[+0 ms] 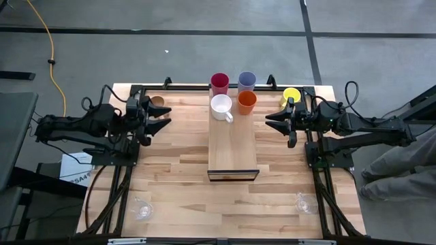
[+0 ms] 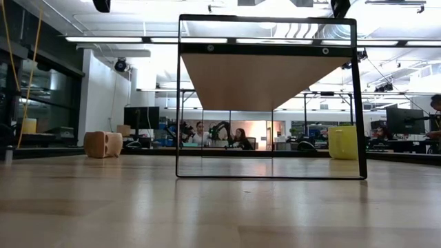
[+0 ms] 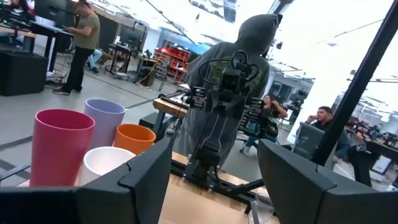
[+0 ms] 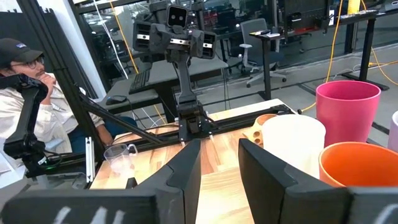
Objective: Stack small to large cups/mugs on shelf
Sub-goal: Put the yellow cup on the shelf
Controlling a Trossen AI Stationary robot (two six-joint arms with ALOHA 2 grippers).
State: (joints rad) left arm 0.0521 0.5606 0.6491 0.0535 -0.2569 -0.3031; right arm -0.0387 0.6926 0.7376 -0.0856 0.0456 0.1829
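On the far end of the pale shelf board [image 1: 232, 146] stand a crimson tumbler [image 1: 219, 83], a lavender tumbler [image 1: 246, 81], a white mug [image 1: 221, 107] and an orange tumbler [image 1: 246, 102]. A yellow mug [image 1: 291, 95] stands on the table at the far right, a tan wooden cup [image 1: 158, 102] at the far left. Two clear glasses [image 1: 142, 207] [image 1: 306, 202] stand near the front corners. My left gripper [image 1: 163, 117] is open, level, left of the shelf. My right gripper [image 1: 272, 118] is open, level, right of it.
The shelf is raised on a dark frame [image 2: 269, 96], seen in the low view. Bare tabletop lies in front of the shelf between the two glasses. A person in grey [image 1: 398, 167] stands by the table's right edge.
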